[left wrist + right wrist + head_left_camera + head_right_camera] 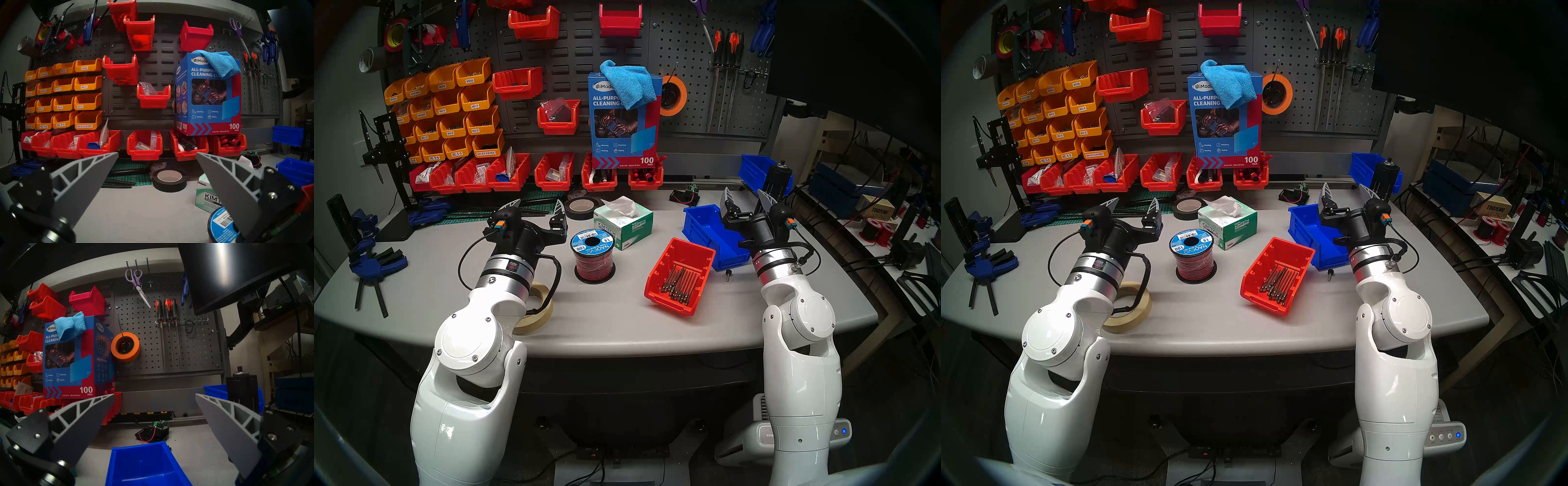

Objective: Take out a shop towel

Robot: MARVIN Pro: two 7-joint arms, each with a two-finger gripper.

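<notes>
Ahead of the left tool point(539, 207) on the grey surface point(449, 288) lie a roll of black tape point(582, 207) and a green cutting mat point(132, 171); to its right stand the Kimtech wipes box point(624, 222), white tissue poking from its top, and a spool of red wire point(594, 254) with a blue label. Under the left arm sits a roll of cream masking tape point(536, 310). The right tool point(746, 198) hangs over an empty blue bin point(707, 234); to its left an orange-red bin point(682, 275) holds a bundle of long driver bits, and ahead of it lies a small circuit board point(157, 431) with a red wire. Both tools stand wide, nothing between their fingers.

The shop towel point(629, 83) is far ahead of both tools and above them — up and right of the left tool, up and left of the right one. It is bright blue with a fine woven texture, bunched and folded, and it spills from the top of the blue cardboard box point(624, 135), drooping down the front. The box stands upright against the pegboard point(186, 344), resting on the lower row of red bins point(188, 147), with an orange tape roll point(125, 346) hung just beside it.

The towel covers part of the box's printed lettering — how much cloth remains inside cannot be told. The wire spool is cut off at the left wrist view's lower edge.
</notes>
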